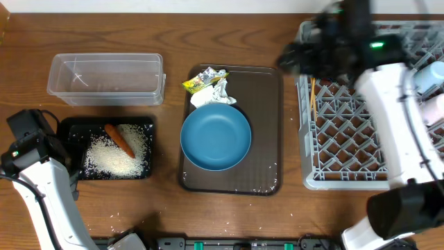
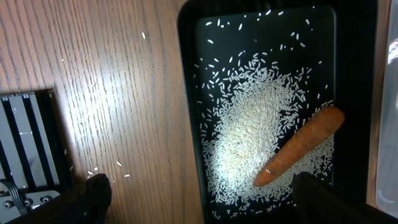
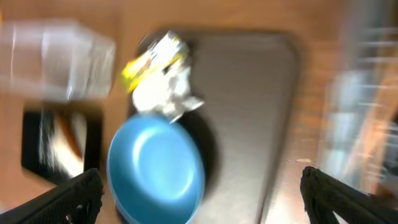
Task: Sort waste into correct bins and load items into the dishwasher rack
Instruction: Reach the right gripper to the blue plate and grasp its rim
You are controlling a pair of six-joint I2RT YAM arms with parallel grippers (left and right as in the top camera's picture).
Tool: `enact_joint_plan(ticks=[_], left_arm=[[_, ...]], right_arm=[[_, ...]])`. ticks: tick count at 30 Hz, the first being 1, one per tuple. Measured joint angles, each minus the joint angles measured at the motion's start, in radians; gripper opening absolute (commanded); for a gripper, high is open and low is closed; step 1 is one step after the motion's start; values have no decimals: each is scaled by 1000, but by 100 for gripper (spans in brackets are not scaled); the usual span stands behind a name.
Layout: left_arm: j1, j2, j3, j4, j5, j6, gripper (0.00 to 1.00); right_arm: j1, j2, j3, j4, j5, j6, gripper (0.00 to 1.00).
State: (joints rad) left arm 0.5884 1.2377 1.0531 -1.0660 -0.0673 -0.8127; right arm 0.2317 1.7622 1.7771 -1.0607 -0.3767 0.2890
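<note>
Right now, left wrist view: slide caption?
Open left gripper above black tray holding a carrot and rice grains.

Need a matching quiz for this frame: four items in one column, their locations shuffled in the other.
1 carrot
2 blue plate
3 snack wrapper
4 clear tub

A brown tray, far edge, beside the tissue
B straight on the table, behind the black tray
C on the rice in the black tray
D brown tray, near-left part

Pairs: 1-C, 2-D, 3-A, 4-B
</note>
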Motion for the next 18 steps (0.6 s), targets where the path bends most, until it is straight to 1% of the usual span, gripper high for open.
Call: enact_joint_plan(ticks=[5, 9, 12, 16, 17, 18], left_arm=[[0, 0, 0, 0, 0, 0, 96], [0, 0, 0, 0, 0, 0, 96], [0, 0, 0, 0, 0, 0, 96], [0, 0, 0, 0, 0, 0, 96], [0, 0, 0, 0, 0, 0, 96], [0, 0, 0, 0, 0, 0, 96]], right_arm=[[304, 50, -19, 32, 117, -46, 99], [505, 140, -24, 98, 237, -63, 99], [612, 217, -29, 135, 297, -67, 99], [702, 305, -32, 144, 348, -71, 99], [718, 323, -33, 143, 356, -71, 96], [734, 341, -34, 139, 363, -72, 89]])
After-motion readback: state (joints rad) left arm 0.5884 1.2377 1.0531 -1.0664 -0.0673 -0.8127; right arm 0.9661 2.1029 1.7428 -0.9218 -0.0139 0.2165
